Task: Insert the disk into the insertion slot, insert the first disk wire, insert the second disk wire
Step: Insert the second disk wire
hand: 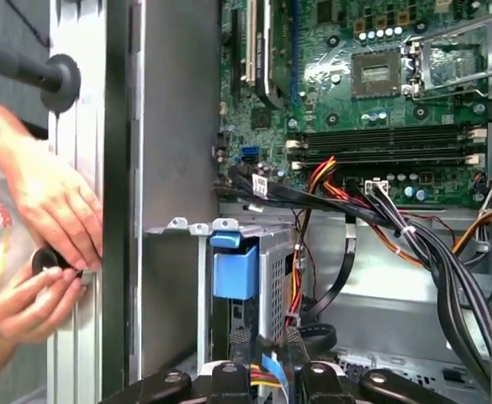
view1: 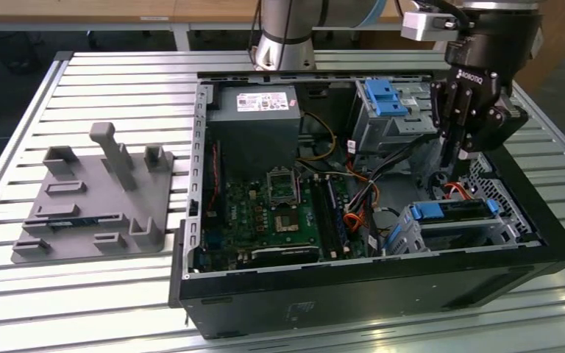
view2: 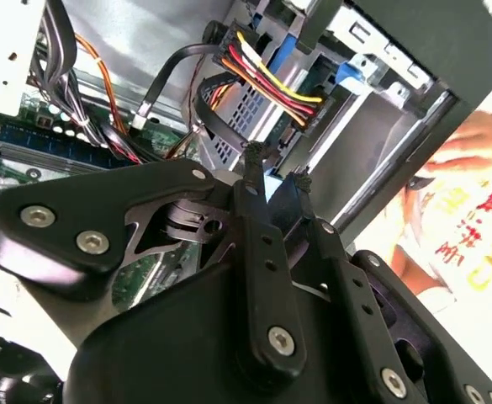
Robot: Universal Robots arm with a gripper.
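Fingers (view2: 251, 202) drawn narrow, seemingly nipping a blue data wire (hand: 271, 367) just short of the multicoloured power wire (view2: 267, 84). Disk (view1: 456, 212) already seated in the insertion slot (view1: 506, 229), at six o'clock from the gripper (view1: 447, 165) in the exterior view, long axis nine to three. Person's hand (hand: 48, 202) on the bench rail alongside.

Tool (view1: 452, 165) tilted, nose down (wrist (view1: 494, 37) not directly above), arm (view1: 285, 29) upright.
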